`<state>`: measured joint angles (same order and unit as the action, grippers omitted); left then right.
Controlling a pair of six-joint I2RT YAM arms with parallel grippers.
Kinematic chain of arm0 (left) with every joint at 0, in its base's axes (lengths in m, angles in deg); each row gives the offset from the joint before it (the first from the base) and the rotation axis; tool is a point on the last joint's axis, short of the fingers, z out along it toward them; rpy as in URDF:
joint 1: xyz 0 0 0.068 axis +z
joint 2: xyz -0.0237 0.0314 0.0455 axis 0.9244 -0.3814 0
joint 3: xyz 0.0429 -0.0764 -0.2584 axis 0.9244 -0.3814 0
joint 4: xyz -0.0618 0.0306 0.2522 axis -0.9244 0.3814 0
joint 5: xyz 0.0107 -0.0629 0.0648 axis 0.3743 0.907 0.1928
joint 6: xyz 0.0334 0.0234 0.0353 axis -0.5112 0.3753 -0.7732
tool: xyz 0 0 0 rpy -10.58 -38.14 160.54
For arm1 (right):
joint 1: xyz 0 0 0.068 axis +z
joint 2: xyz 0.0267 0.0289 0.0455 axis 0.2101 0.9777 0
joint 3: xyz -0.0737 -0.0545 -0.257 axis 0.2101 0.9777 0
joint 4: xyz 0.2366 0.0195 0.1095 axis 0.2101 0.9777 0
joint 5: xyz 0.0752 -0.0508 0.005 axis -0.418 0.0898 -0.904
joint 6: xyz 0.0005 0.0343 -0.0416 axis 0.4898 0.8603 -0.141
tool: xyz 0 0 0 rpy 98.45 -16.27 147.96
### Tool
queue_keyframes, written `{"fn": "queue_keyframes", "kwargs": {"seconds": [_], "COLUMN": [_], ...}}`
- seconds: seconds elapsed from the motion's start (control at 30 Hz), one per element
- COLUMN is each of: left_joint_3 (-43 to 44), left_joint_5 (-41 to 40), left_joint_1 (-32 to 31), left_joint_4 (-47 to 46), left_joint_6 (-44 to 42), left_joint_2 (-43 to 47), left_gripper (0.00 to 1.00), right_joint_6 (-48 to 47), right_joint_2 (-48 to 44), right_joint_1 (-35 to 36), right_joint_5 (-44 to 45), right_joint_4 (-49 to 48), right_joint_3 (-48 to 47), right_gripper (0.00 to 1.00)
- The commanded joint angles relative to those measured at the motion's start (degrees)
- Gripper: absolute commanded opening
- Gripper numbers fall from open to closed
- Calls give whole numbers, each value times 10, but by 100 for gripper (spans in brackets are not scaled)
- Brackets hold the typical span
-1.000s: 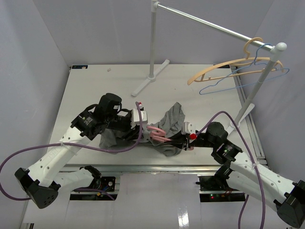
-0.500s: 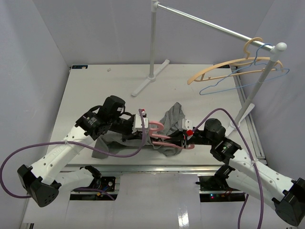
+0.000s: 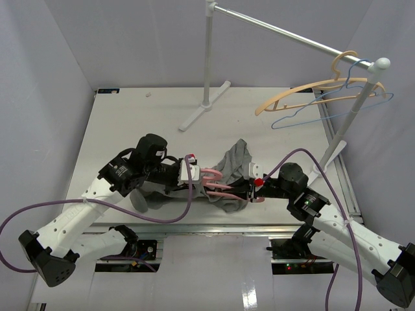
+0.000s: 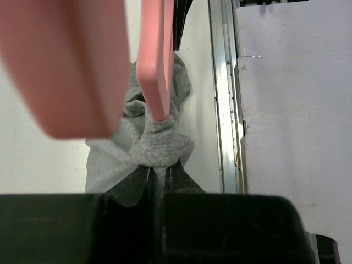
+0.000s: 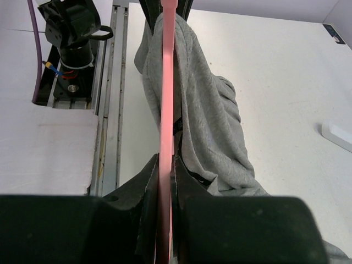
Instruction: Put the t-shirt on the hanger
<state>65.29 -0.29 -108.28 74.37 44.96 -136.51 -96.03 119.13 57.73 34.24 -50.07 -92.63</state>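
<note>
Crumpled mid-grey cotton t-shirt (image 3: 233, 161), left part hidden. left gripper (image 4: 157, 187) pinches its fabric; right gripper (image 5: 165, 170) clamped on pink plastic hanger (image 5: 166, 82). At 2 o'clock: tan wooden hanger (image 3: 285, 97), blue wire hanger (image 3: 275, 123).

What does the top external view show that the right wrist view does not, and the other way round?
Only the top external view shows the clothes rail, with the tan wooden hanger and the blue wire hanger hanging near its right end. Only the right wrist view shows, close up, the right gripper shut on the thin edge of the pink hanger. Both show the pink hanger, the grey t-shirt bunched against it, and the white table.
</note>
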Motion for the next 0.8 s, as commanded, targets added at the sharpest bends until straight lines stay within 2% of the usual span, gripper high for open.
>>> {"fn": "queue_keyframes", "kwargs": {"seconds": [0.0, 0.1, 0.2, 0.27, 0.43, 0.5, 0.67, 0.77], "left_joint_3": [13, 7, 4, -2, -34, -45, -57, -62], "left_joint_5": [-34, -93, -145, -163, -233, -247, -221, -266], "left_joint_1": [15, 15, 15, 15, 15, 15, 15, 15], "left_joint_4": [-17, -54, -64, -71, -113, -129, -148, -161], "left_joint_6": [30, 106, 137, 143, 200, 220, 275, 353], "left_joint_2": [-4, -3, -4, 7, 72, 104, 131, 147], "left_gripper": [0, 0, 0, 0, 0, 0, 0, 0], "right_joint_6": [25, 46, 87, 107, 192, 213, 254, 279], "right_joint_2": [-28, -44, -63, -76, -121, -139, -144, -123], "right_joint_1": [-2, -1, -1, -1, -1, -1, -1, -1], "right_joint_5": [32, 83, 149, 196, 404, 423, 414, 405], "right_joint_4": [-78, -78, -78, -70, -60, -60, -74, -97], "right_joint_3": [-31, -31, -32, -38, -27, -11, 14, 33], "right_gripper": [29, 48, 58, 60, 64, 65, 65, 64]}}
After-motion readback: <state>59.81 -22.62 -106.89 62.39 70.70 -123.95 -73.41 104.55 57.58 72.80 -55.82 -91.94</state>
